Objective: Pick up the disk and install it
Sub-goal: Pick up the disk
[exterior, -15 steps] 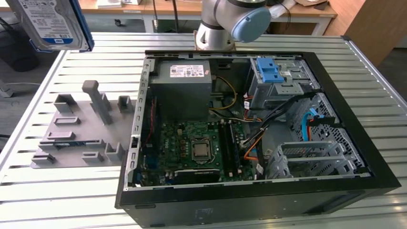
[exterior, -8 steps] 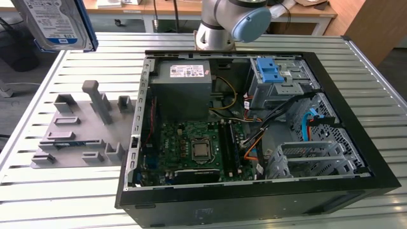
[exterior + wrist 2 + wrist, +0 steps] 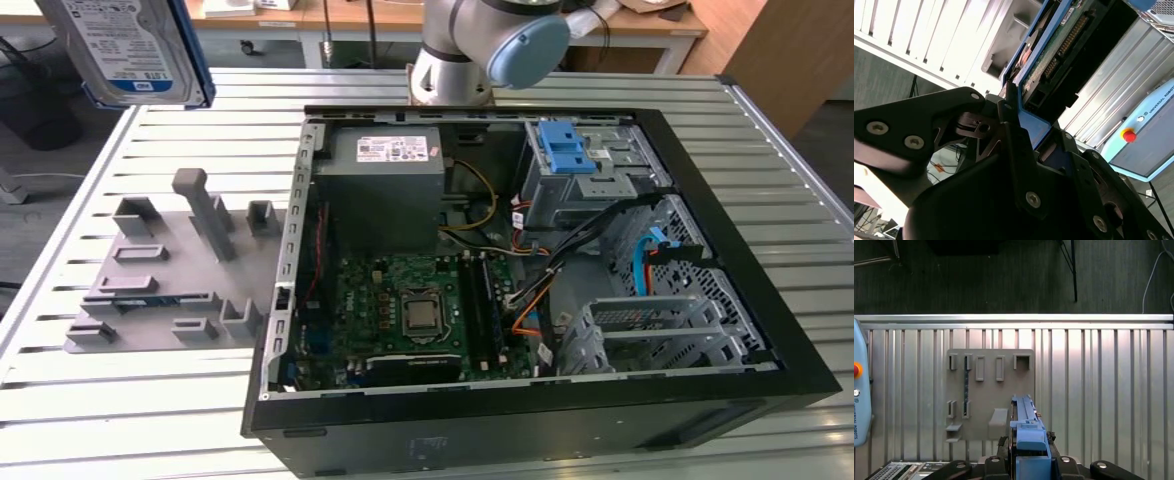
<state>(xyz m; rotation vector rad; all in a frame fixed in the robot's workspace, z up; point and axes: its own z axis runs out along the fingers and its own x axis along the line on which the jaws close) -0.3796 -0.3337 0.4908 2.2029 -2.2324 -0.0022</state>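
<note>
1. The jaws are closed on the disk. In the second wrist view, black fingers press on either side of its blue carrier frame, and the green circuit board and black connector on its underside are visible.
2. In the exterior view the disk hangs high at the upper left corner. Its white-and-blue label faces the camera, and it is well clear of the slatted metal surface.
3. In the first wrist view the disk shows edge-on, with the blue frame uppermost. It sits above the grey fixture plate, which lies flat on the surface.
4. In the exterior view the fixture plate, with its upright slots and posts, lies on the exterior view's left, just beside the open black computer case.
5. The disk is outside the case and not yet installed.
6. Inside the case, a grey power-supply box sits at the far end. The green motherboard lies nearer the camera.
7. A blue ridged latch sits on top of the metal drive cage, towards the exterior view's right.
8. The base of the arm stands on the surface just behind the case.
</note>
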